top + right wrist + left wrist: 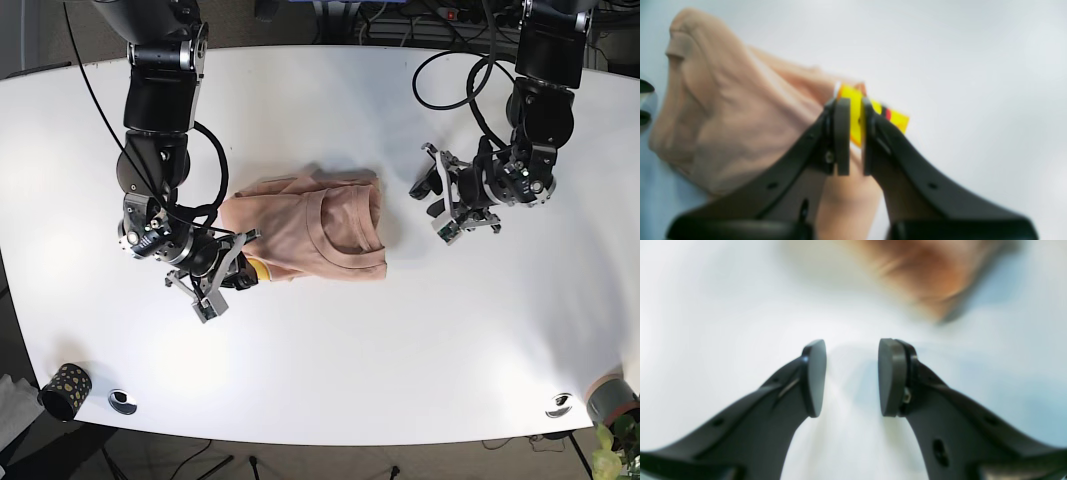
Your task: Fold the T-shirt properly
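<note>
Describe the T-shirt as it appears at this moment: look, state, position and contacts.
The T-shirt is peach-coloured soft knit, lying bunched and partly folded near the middle of the white table, its round neckline facing up toward the base view's right. A yellow tag with a red mark sits at one edge. The right hand is shut above that edge, nothing between its pads. The left hand is open, clear of the fabric.

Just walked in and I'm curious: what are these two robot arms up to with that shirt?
They are folding a peach T-shirt on a white table. The right gripper has its jaws closed above the shirt's edge, by a yellow tag. The left gripper hangs open beside the shirt, holding nothing. The shirt lies partly folded, bunched.
</note>
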